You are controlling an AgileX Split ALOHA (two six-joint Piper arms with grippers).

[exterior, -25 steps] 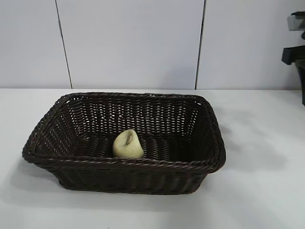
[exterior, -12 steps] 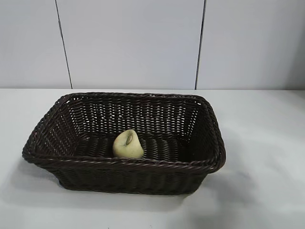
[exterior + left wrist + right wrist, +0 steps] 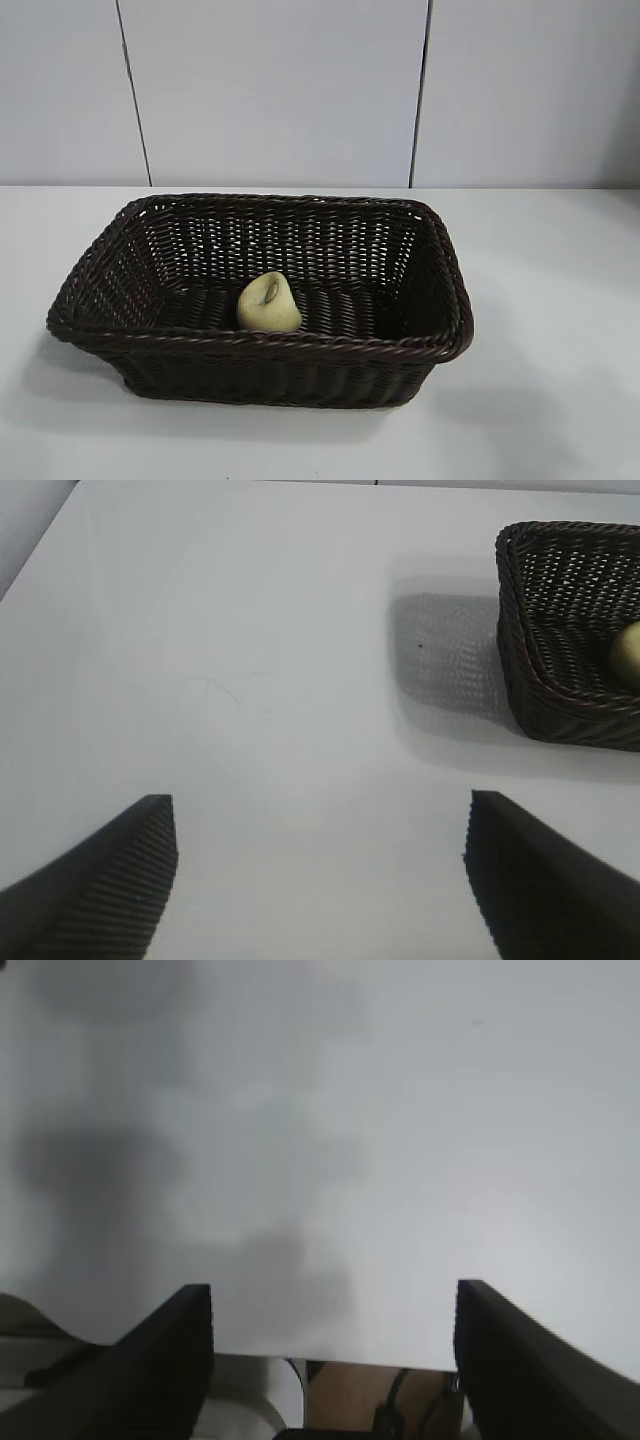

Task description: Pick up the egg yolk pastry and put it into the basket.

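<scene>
Jaws spread and empty on both left gripper (image 3: 320,875) and right gripper (image 3: 335,1360), small pale cream-yellow round pastry (image 3: 268,303) resting inside large dark brown woven wicker basket (image 3: 260,345) on white desk (image 3: 540,400), task seemingly done.

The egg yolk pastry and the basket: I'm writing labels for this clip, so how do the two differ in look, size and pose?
The egg yolk pastry is pale cream-yellow and smooth; the basket is dark brown woven wicker. The pastry is small and rounded, the basket large and rectangular with sloped sides. The pastry lies tilted inside, near the front wall, while the basket sits flat on the white table. Neither is touched by a gripper.
</scene>
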